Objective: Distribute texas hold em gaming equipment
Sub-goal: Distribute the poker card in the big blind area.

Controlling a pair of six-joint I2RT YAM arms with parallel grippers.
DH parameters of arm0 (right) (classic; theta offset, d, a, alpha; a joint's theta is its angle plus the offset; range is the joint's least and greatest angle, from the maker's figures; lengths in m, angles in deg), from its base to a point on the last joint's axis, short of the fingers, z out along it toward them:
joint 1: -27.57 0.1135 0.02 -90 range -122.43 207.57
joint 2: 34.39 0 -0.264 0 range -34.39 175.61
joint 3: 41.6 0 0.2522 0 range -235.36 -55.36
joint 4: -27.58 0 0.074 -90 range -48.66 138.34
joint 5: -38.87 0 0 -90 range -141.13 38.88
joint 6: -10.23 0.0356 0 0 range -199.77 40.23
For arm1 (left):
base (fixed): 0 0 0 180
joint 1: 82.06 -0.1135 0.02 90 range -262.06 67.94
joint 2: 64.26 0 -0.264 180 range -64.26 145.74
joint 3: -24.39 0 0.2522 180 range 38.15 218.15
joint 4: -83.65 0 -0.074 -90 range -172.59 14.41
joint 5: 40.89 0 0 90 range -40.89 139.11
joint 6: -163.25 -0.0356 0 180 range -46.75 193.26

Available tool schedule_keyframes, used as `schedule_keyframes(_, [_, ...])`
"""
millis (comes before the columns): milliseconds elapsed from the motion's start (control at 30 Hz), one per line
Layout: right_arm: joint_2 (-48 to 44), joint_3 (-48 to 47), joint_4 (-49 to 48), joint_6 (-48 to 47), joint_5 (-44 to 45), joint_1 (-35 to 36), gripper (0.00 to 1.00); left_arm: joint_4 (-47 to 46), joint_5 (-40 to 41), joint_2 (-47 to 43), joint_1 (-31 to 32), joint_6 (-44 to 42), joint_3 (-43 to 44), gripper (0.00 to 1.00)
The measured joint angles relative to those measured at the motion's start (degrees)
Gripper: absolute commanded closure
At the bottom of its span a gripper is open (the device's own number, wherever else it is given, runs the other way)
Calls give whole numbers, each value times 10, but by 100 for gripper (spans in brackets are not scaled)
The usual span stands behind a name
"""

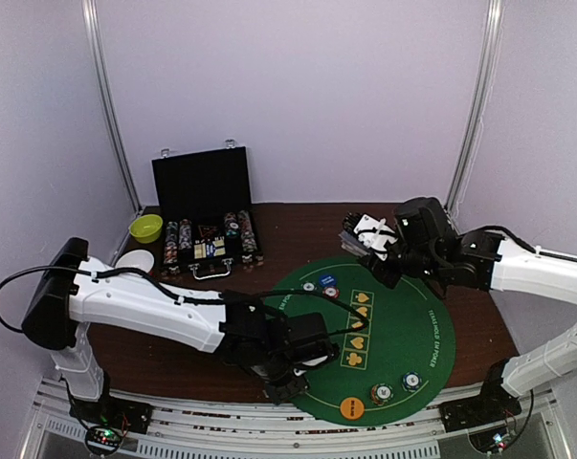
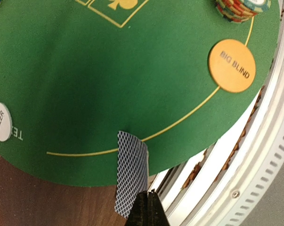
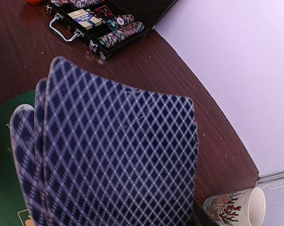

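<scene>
The left claw (image 2: 146, 208) is pinched fully together on the near corner of a single card (image 2: 131, 174), which lies back-up just ahead of its tips across the rim of the green mat (image 2: 85, 70); the white dealer disc (image 2: 0, 121) sits ahead to its left, the orange disc (image 2: 231, 65) and a chip stack (image 2: 240, 8) farther ahead to its right. The right claw (image 1: 366, 241) is almost closed on a fan of cards (image 3: 118, 155); the black chip case (image 3: 109, 19) lies well beyond them, a cream mug (image 3: 236, 207) near on the right.
</scene>
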Motion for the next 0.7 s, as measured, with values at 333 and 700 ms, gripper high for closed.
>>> schedule_keyframes(333, [-43,30,3,12,0,0,58,11,5,81,16,9,111,70])
schedule_keyframes(700, [-45,31,3,13,1,0,57,5,-37,79,17,-8,133,60])
